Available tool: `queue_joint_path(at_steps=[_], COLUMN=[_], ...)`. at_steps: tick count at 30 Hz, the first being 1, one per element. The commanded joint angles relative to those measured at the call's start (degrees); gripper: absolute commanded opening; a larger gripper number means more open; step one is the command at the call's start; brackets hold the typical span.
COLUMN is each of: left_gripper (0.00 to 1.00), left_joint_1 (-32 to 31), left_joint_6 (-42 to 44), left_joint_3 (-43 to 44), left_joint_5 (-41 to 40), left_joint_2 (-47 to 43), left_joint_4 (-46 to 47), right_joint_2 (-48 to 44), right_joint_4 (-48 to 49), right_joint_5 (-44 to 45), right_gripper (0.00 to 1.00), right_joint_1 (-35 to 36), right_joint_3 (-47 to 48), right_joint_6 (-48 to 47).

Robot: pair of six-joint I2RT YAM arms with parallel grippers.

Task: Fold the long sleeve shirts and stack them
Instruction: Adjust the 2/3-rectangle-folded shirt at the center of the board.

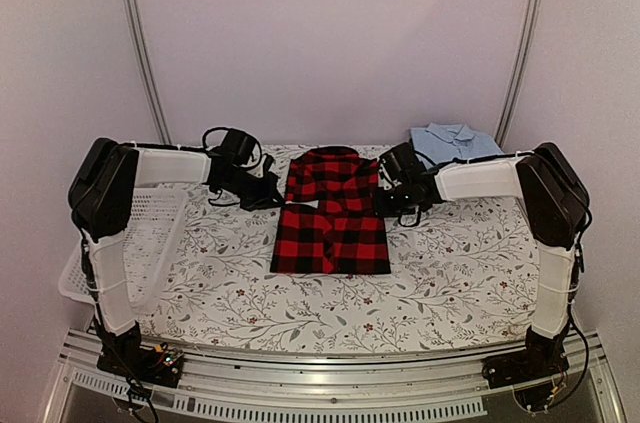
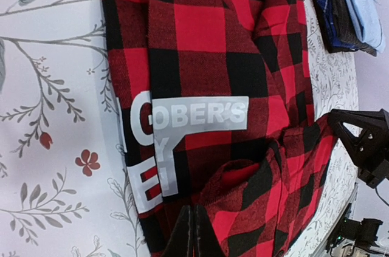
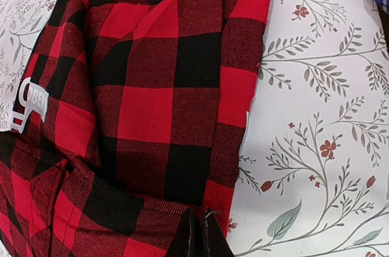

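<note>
Red-and-black flannel is what catches my eye: the checked shirt (image 1: 333, 213) lies in the middle of the table (image 1: 460, 273), its collar towards the far edge. It is spread as a narrow rectangle on the flowered cloth.

Both arms reach in from the sides at its upper part. The left gripper (image 1: 270, 191) sits at the shirt's left edge. In the left wrist view its fingers (image 2: 193, 236) are pressed together with the checked cloth pinched between them, and the fabric bunches up just beside them. A white printed label (image 2: 200, 117) shows on the shirt there.

The right gripper (image 1: 388, 205) sits at the right edge. Its fingers (image 3: 199, 236) are likewise closed tight on the shirt's border.

A stack of folded shirts (image 1: 455, 143), light blue on top and dark ones beneath, rests at the far right corner. A white mesh basket (image 1: 150, 243) hangs over the left edge.
</note>
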Motion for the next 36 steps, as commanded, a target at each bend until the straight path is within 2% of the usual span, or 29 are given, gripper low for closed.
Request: queue_joint_path(at_steps=[1, 5, 9, 13, 17, 23, 27, 31, 36], left_gripper=[0.00, 0.00, 0.00, 0.01, 0.14, 0.44, 0.54, 0.56, 0.48], left_joint_1=[0.61, 0.55, 0.74, 1.23, 1.50, 1.56, 1.58, 1.44, 0.57], left_joint_6=[-0.62, -0.65, -0.91, -1.27, -0.01, 1.03, 1.50, 0.70, -0.99], left_joint_3=[-0.70, -0.03, 1.94, 2.85, 5.22, 6.48, 5.15, -0.18, -8.95], left_joint_5=[-1.25, -0.98, -1.90, -2.96, -2.33, -3.90, -5.25, -5.04, 0.02], left_joint_2=[-1.05, 0.27, 3.25, 4.99, 6.40, 3.72, 0.46, -5.34, -12.01], left_joint_4=[1.55, 1.54, 0.30, -0.88, -2.61, -4.13, -5.17, -3.85, -0.17], right_joint_2=[-3.43, -2.48, 2.01, 4.41, 4.03, 0.17, -2.69, -5.47, -5.87], right_joint_4=[3.89, 6.47, 5.11, 2.91, 0.13, -3.86, -7.55, -7.98, -6.90], right_joint_5=[2.82, -0.32, -2.18, -1.52, -0.88, 1.51, 4.32, 2.76, -1.59], right_gripper=[0.03, 0.05, 0.05, 0.16, 0.31, 0.56, 0.67, 0.64, 0.44], right_joint_1=[0.20, 0.16, 0.14, -0.20, -0.39, -0.39, -0.35, 0.67, 3.60], right_joint_3=[0.92, 1.78, 5.42, 6.57, 6.88, 6.05, 6.90, 5.98, 5.32], right_joint_6=[-0.26, -1.08, -1.44, -1.08, -1.20, -0.89, -0.87, -0.24, 0.48])
